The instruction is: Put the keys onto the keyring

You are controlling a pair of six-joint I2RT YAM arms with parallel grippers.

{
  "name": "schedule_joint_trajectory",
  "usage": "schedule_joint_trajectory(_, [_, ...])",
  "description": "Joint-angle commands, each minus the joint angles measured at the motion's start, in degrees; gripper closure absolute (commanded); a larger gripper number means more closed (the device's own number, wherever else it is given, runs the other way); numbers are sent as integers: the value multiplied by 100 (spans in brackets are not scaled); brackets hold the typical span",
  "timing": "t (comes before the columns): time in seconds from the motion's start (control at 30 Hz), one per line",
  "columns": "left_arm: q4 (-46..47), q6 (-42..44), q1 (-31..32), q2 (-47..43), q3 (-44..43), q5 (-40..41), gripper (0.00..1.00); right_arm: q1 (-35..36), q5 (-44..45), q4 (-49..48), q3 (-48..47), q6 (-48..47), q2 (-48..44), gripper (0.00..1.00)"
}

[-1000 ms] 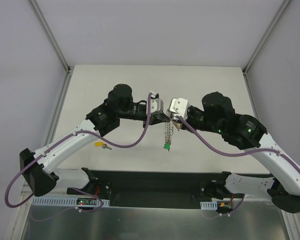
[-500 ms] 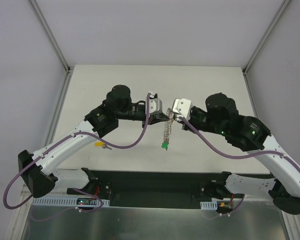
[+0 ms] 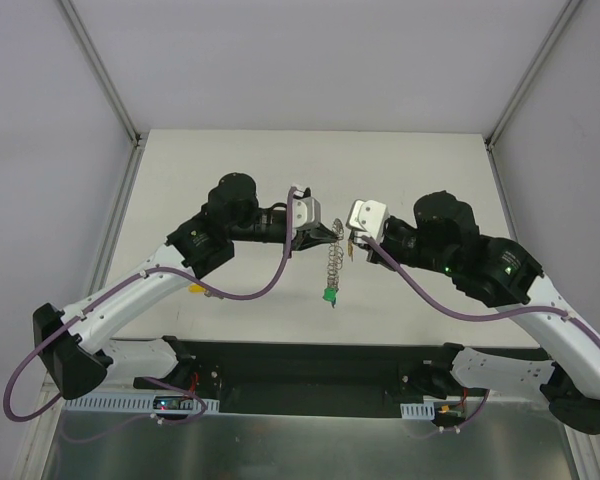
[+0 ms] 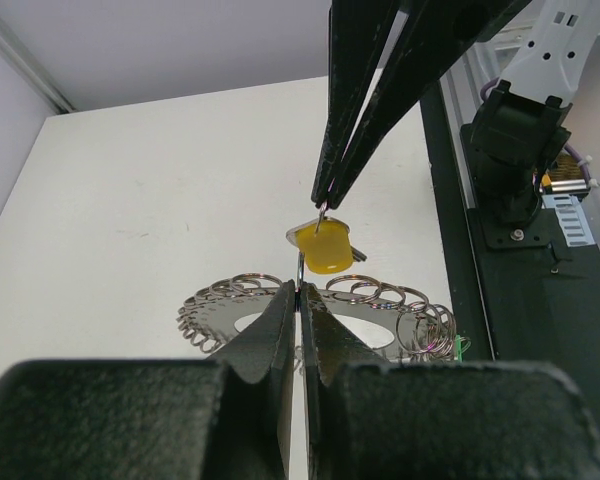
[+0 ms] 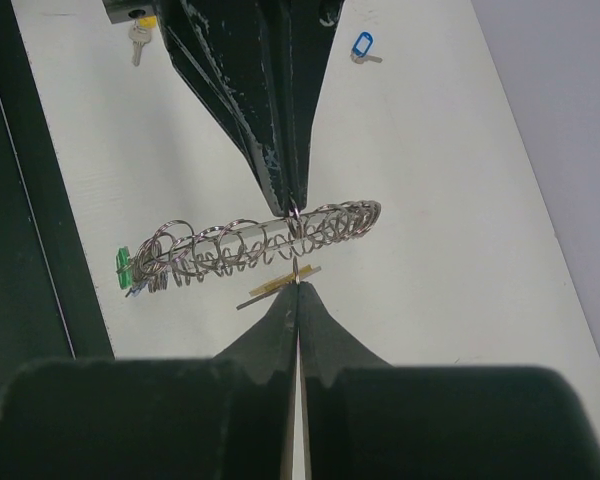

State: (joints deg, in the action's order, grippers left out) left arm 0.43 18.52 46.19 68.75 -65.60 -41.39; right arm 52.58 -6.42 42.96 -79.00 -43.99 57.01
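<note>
Keyring (image 5: 250, 243) of coiled wire hangs beside yellow-headed key (image 4: 328, 250).

Off-white table top (image 3: 230, 170), matte, fills the middle. A black base plate (image 3: 310, 365) runs along its near edge, with a bare metal sheet (image 3: 310, 450) in front of that. White slotted cable duct (image 3: 100, 403) sits at the sheet's left, and a small circuit board (image 3: 167, 403) on it has tiny lights on. Plain white walls (image 3: 310, 60) on three sides, aluminium struts (image 3: 100, 70) at the back corners.
</note>
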Motion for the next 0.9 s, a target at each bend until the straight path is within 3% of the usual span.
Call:
schedule_joint_trajectory(0.0, [608,-165,48,-266,21,-229,100,-37,-53,-244,25,118,-76,99])
schedule_joint_trajectory(0.87, [687,-218,56,-222,21,-423,100,-55,-220,-420,-10,171,-164,99])
